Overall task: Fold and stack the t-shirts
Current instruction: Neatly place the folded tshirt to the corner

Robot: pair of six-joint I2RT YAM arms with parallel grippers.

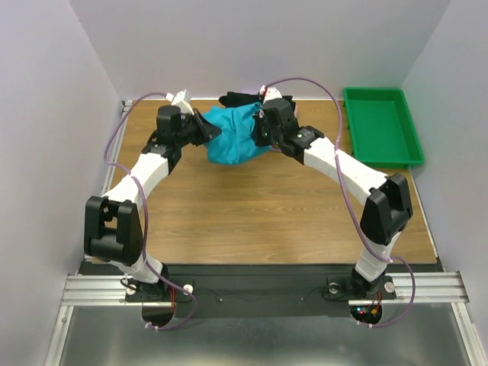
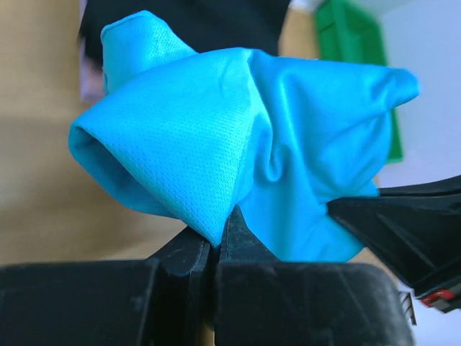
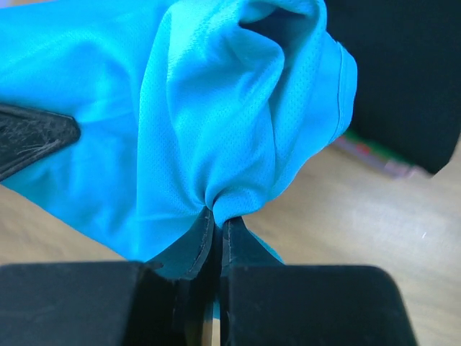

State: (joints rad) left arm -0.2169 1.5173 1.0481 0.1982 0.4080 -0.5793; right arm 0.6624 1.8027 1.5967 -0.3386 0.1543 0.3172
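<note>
Holding the teal t-shirt (image 1: 232, 139) between both arms at the far middle of the worktop (image 1: 252, 206), we have it gathered in a crumpled bundle, not spread flat. The left gripper (image 2: 215, 241) is clenched on a folded corner of the cloth. The right gripper (image 3: 216, 220) is clenched on a pinched pleat on the other side. The two stand close together, so the fabric sags and puckers between them. We cannot tell whether its lowest fold touches the wood. Just behind it, at the far edge, lies the black t-shirt (image 1: 240, 98), already folded, and the green tray (image 1: 381, 130) sits well apart to the right. We judge the step in hand to be laying the already folded shirt on the pile. To do it well, we should draw the two grips apart evenly until the cloth between them goes taut. Both pinches need to stay firm, because the mesh looks slippery and each catches only a little cloth. Then we should lower the shirt towards the pile at the far edge, letting the hanging edge land first and dragging it smooth. We must also set the shirt squarely on top of the black one, so that the finished pile is not pulled askew.
</note>
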